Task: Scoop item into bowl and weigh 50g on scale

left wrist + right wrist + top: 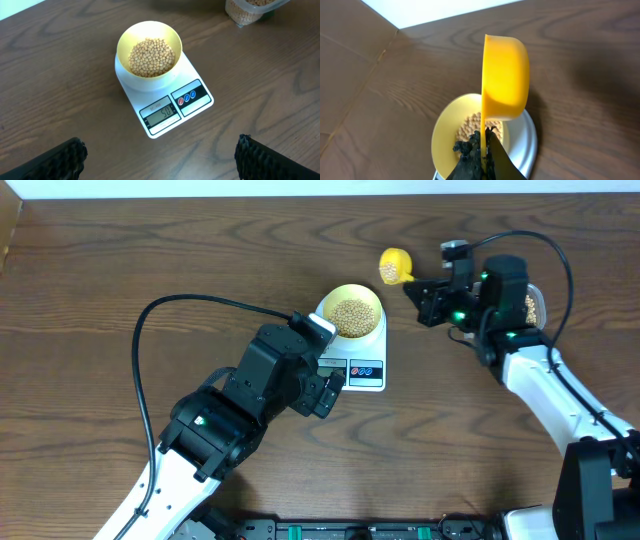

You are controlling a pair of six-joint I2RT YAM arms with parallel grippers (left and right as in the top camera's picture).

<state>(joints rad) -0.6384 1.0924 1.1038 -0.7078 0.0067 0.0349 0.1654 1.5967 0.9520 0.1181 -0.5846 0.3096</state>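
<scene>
right gripper (479, 160) clamps the yellow scoop (505, 80) near the bowl (125, 42) of beans (152, 57) on the scale (192, 75); left gripper (160, 162) stands released.

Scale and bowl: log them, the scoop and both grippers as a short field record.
scale: display reads 50
bowl: on the scale, holds beans
scoop: held roughly level, off to the side of the bowl
left gripper: open, empty, facing the scale
right gripper: shut on the scoop's handle
</scene>
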